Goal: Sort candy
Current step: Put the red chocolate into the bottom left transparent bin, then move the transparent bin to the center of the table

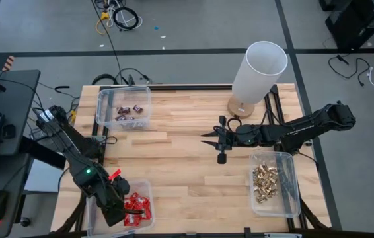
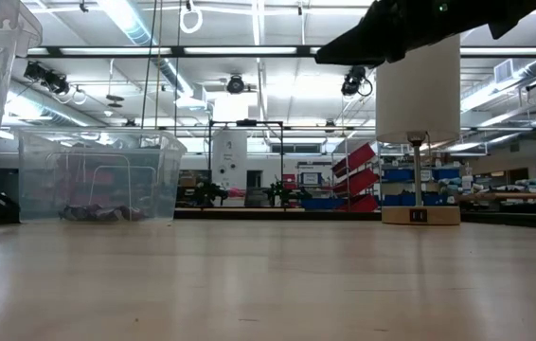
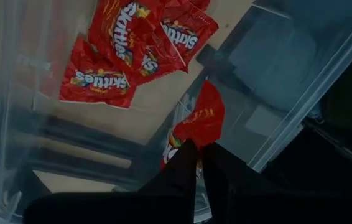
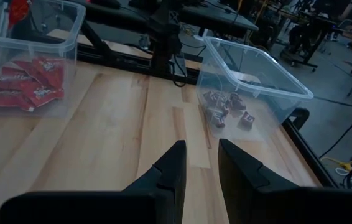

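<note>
My left gripper [image 3: 196, 163] is shut on one shiny red packet [image 3: 199, 121], at the left end of the near-left clear bin [image 1: 122, 208]. Several red packets [image 3: 132, 37] lie on that bin's floor. Dark mini bars [image 1: 129, 112] lie in the far-left bin, also seen in the right wrist view [image 4: 226, 109]. Gold-foil pieces [image 1: 264, 182] fill the right bin. My right gripper [image 1: 217, 140] hovers open over the middle of the table, holding nothing [image 4: 202, 165]. My left gripper pinches the red packet by one end [image 3: 191, 146] between its two fingers. The packet sticks out past the fingertips, lifted clear of the packets on the bin's floor, beside the bin's clear wall [image 3: 300, 93].
A white cylindrical lamp [image 1: 258, 71] on a wooden base stands at the far edge, just beyond my right arm [image 1: 299, 127]. Bare wood [image 1: 174, 165] lies between the three bins. A desk with a laptop and mouse sits off the table's left side.
</note>
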{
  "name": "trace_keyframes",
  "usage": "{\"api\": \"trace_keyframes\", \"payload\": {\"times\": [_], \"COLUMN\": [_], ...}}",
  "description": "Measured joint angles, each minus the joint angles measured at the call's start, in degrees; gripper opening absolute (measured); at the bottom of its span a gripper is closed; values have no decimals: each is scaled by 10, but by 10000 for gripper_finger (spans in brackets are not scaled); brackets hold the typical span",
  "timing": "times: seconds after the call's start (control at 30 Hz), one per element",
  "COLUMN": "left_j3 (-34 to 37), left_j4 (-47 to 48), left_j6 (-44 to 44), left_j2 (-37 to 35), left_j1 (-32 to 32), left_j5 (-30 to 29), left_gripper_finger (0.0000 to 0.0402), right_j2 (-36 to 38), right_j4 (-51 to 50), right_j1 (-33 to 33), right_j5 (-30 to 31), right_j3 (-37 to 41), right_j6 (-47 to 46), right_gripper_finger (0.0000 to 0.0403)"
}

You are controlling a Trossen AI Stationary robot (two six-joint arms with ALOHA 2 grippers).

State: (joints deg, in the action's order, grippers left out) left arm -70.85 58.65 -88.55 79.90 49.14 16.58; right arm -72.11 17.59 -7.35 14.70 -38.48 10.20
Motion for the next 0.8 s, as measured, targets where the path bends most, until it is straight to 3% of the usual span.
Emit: {"api": "trace_keyframes", "payload": {"times": [0.27,0.6,0.8], "left_j3": [0,0,0], "left_j4": [-1,0,0], "left_j6": [-40,-37,-36], "left_j2": [0,0,0], "left_j1": [0,0,0], "left_j5": [0,-7,-4], "left_gripper_finger": [38,101,110], "right_j2": [0,0,0], "right_j4": [-5,-4,-4], "right_j1": [0,0,0], "right_j5": [0,0,0], "right_j3": [0,0,0], "right_j6": [-2,-2,-1], "right_gripper_finger": [80,80,80]}}
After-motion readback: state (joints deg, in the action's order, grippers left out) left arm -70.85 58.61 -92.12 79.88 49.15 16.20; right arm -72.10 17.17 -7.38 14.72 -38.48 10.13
